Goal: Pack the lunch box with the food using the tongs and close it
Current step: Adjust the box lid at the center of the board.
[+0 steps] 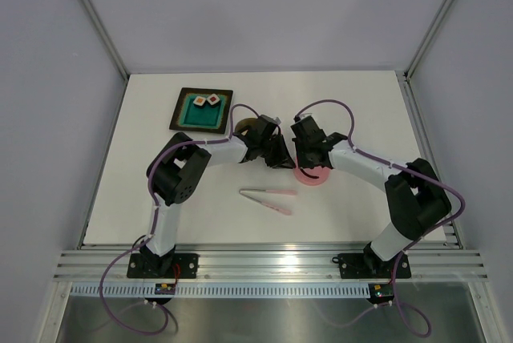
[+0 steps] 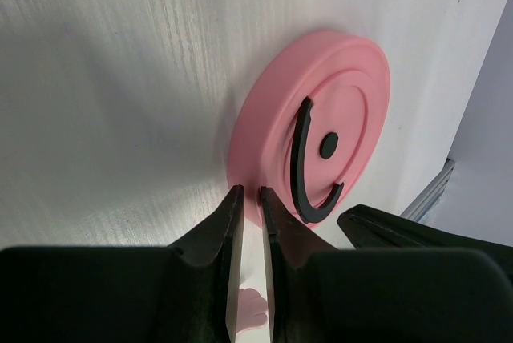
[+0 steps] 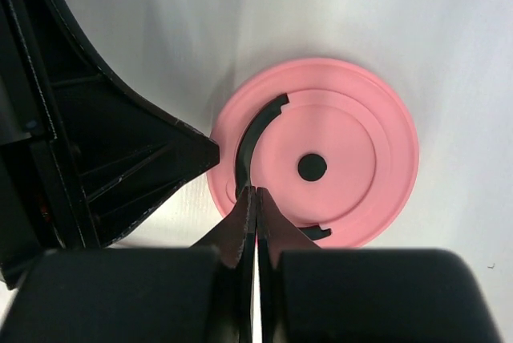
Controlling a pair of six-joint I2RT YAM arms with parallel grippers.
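The round pink lid [image 1: 315, 178] of the lunch box lies flat on the table, its curved black handle [image 3: 248, 139] folded down. My right gripper [image 3: 256, 191] is shut, its tips resting right over the handle; they hide whether it is pinched. My left gripper [image 2: 247, 191] stands with a narrow gap at the lid's [image 2: 337, 78] left rim, nothing clearly between its fingers. A small pink lobed shape shows through that gap; I cannot tell what it is. The tongs [image 1: 268, 198] lie loose on the table in front of both grippers. Only a dull round edge of the lunch box [image 1: 245, 124] shows behind my left arm.
A black tray [image 1: 181, 115] with a teal inside sits at the back left. It holds two small pieces of food [image 1: 199, 102]. My two grippers nearly touch each other over the lid [image 3: 353, 119]. The table's right edge shows close by in the left wrist view.
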